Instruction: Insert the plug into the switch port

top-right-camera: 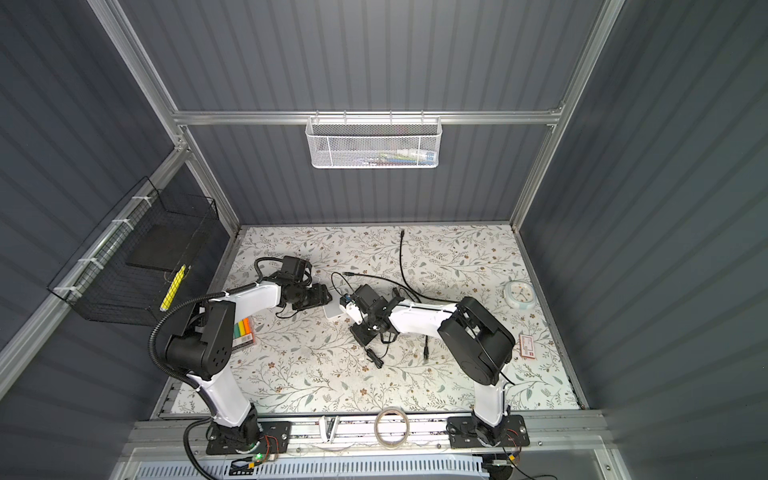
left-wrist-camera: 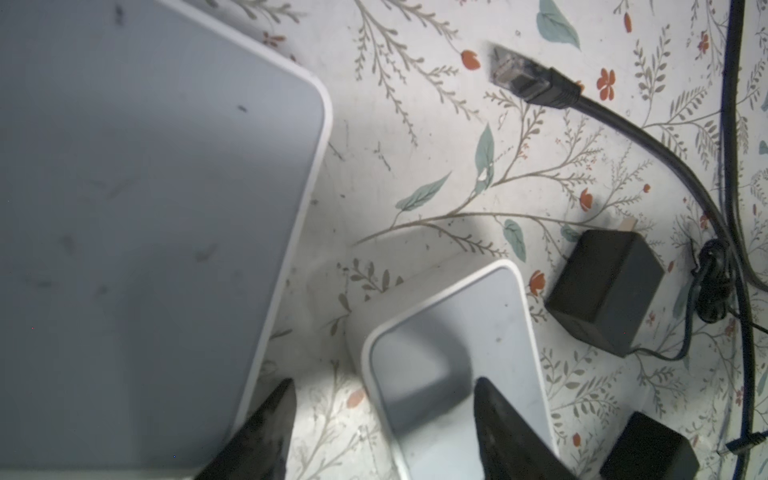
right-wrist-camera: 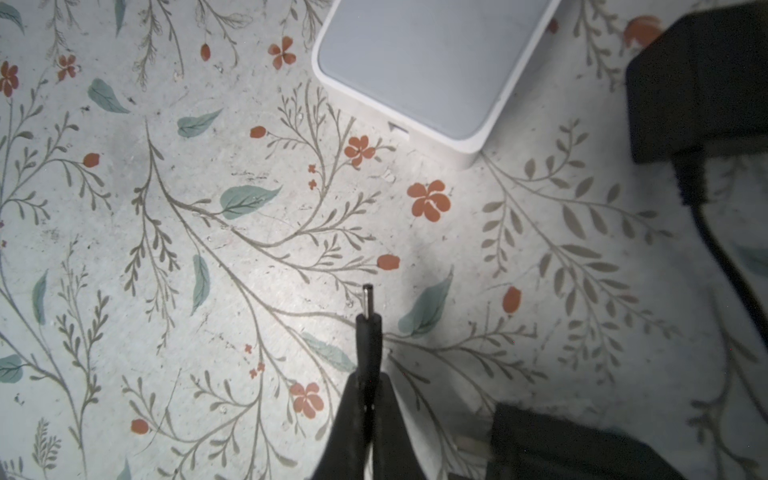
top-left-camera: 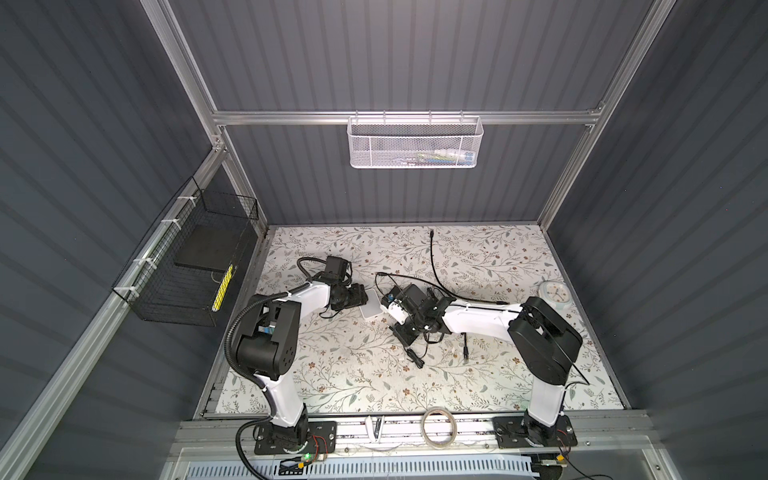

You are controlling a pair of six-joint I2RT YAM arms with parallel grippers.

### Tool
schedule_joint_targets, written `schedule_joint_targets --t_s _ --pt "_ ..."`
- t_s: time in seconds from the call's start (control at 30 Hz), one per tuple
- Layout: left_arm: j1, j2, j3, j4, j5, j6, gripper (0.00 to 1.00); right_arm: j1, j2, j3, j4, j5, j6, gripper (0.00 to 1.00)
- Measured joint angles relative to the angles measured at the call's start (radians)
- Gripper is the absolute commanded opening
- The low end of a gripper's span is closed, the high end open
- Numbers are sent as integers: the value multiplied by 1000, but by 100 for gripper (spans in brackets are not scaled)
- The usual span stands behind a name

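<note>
Right pincer [right-wrist-camera: 365, 384] first: it's pinched tight on the black barrel plug [right-wrist-camera: 368, 332]. The fingers [right-wrist-camera: 345, 419] squeeze the sleeve and the metal tip sticks out past them. That tip points across the floral worktop [right-wrist-camera: 166, 249] towards the white switch [right-wrist-camera: 432, 66], and it's well short, with bare pattern between the two. On the switch's side wall facing me there's a small slot [right-wrist-camera: 399, 126]; I can't tell whether that's the port I'm after. A black power adapter [right-wrist-camera: 698, 79] looms at the edge of the right wrist view, its cord running off it.

Over to my left pincer [left-wrist-camera: 384, 382]: jaws apart, with worktop showing between the fingers [left-wrist-camera: 503, 428]. One finger sits in front of a big white box [left-wrist-camera: 145, 208] close to the lens. The other sits in front of a smaller white box [left-wrist-camera: 449, 332]. I can't tell whether either finger touches, nor which box is the switch. Beyond them an Ethernet connector [left-wrist-camera: 511, 77] on a black cable lies on the worktop, its clear end turned towards the big box but apart from it. A black power adapter [left-wrist-camera: 602, 291] sits just beside the smaller box.

In both top views the switch [top-left-camera: 371, 311] [top-right-camera: 332, 311] lies mid-worktop, between my two pincers. A round white clock [top-left-camera: 552, 293] lies flat near the right edge, well apart.
</note>
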Motion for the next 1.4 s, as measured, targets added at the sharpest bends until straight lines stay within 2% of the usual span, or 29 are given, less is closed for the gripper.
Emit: schedule_joint_targets --t_s 0.23,0.4,0.8,1.4 --pt "8 69 137 -19 92 94 69 0 0 13 4 -23 53 0" --pt "8 133 182 -26 142 142 69 0 1 14 7 -33 79 0" --pt "8 154 182 -41 156 164 67 0 52 39 10 -55 130 0" --pt "8 75 80 -45 156 163 66 0 139 132 -2 -59 180 0"
